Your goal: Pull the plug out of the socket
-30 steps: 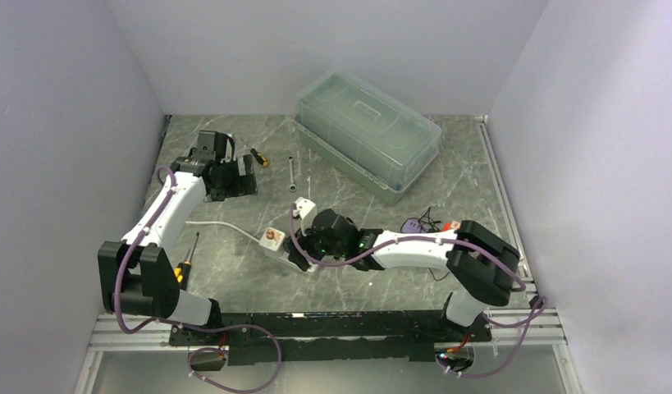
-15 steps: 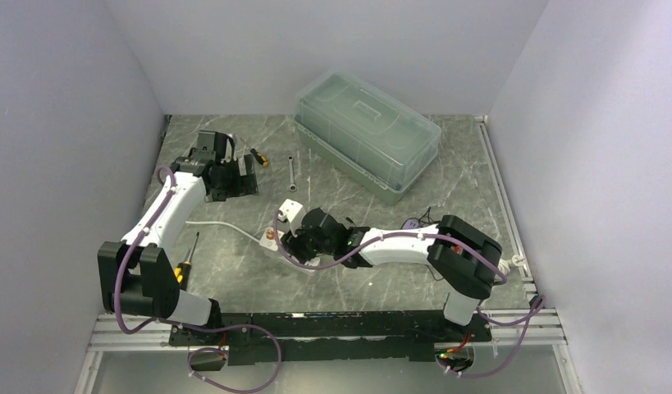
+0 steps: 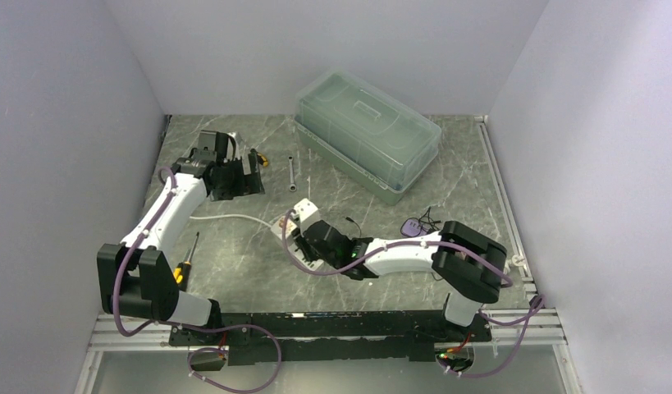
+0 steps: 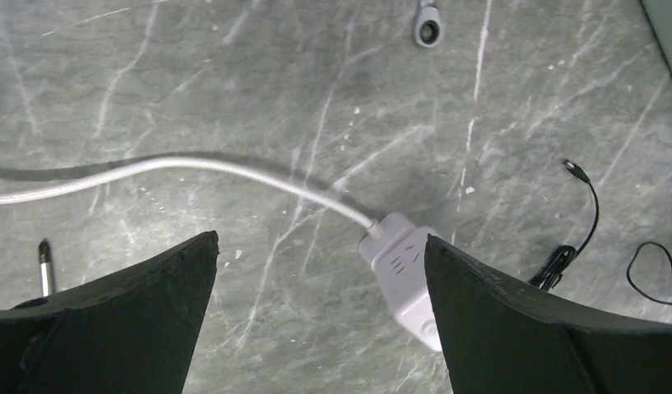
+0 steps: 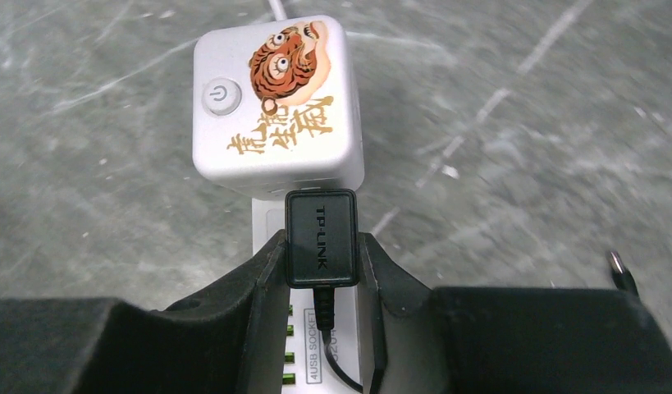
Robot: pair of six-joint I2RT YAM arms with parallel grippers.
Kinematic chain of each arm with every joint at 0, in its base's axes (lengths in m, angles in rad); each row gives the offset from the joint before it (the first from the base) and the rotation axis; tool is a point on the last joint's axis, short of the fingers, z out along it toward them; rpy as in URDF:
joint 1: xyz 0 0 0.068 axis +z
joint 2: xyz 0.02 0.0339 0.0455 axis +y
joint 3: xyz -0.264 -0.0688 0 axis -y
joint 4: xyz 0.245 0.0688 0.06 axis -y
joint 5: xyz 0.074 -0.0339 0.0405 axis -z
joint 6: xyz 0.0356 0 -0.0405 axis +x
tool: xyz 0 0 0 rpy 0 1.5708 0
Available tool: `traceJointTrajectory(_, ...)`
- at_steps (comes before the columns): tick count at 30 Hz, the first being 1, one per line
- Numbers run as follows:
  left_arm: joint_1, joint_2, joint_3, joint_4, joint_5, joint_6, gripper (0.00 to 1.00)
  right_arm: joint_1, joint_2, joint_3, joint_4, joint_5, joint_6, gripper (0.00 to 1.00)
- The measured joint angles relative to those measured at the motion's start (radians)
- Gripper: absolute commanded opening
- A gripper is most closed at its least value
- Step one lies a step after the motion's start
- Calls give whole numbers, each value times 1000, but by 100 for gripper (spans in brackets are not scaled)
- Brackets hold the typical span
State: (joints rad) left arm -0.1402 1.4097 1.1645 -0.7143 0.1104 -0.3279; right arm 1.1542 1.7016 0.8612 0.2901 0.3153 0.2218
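A white socket strip [image 3: 288, 233] lies mid-table, its white cable [image 4: 193, 168] running off to the left. A white cube adapter [image 5: 276, 107] with a tiger picture sits on the strip [image 5: 264, 217]. Just below the cube, a black TP-LINK plug [image 5: 319, 234] is plugged into the strip. My right gripper [image 5: 320, 240] is shut on this plug, one finger pressed against each side. My left gripper [image 4: 320, 238] hangs open above the table at the back left [image 3: 247, 169], and the cable end of the strip [image 4: 406, 275] shows by its right finger.
A clear lidded plastic box [image 3: 367, 135] stands at the back. A wrench [image 3: 292, 172] and a small screwdriver [image 3: 259, 156] lie near the left gripper, another screwdriver [image 3: 183, 264] by the left arm's base. A thin black cable [image 4: 580, 215] and a purple item [image 3: 412, 224] lie right of the strip.
My right arm has barely moved, but its jaws have closed onto the black plug. The strip has turned and shifted a little. The left gripper stays open.
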Motion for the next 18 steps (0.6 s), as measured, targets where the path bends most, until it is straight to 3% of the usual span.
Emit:
traceJointTrajectory(8,-79,2,-31,42,138,-8,99,-2,-46,-69,3,187,111,0)
traceJointTrajectory(18,-125,63,-50,107,320,-26,94,-34,-47,-69,8,176,72,0)
